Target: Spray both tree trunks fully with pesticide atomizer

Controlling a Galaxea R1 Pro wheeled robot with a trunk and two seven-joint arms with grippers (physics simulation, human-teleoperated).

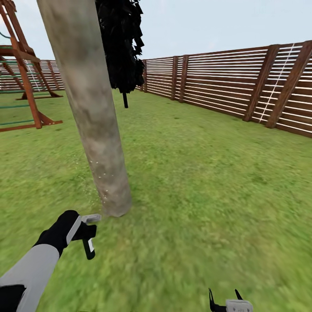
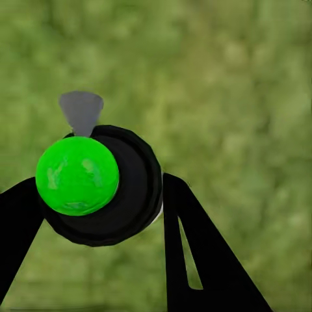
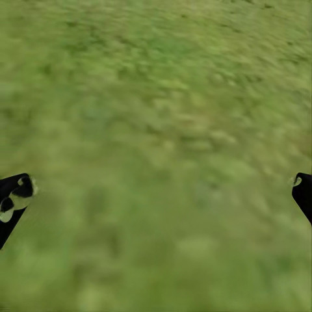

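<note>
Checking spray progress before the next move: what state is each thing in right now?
pesticide atomizer: held in the left gripper, spray head toward the trunk.
tree trunk: standing, slightly leaning, pale specks low on its base.
pesticide: sparse specks at the trunk's lower part.
right gripper: open, empty, over the lawn.

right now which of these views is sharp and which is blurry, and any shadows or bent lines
Head view: tree trunk and fence fairly crisp, fence rails splay like a wide lens, flat light, no cast shadows on the lawn. Left wrist view: spray bottle sharp, grass behind it soft. Right wrist view: grass smeared throughout, right gripper fingertips at the edges.
</note>
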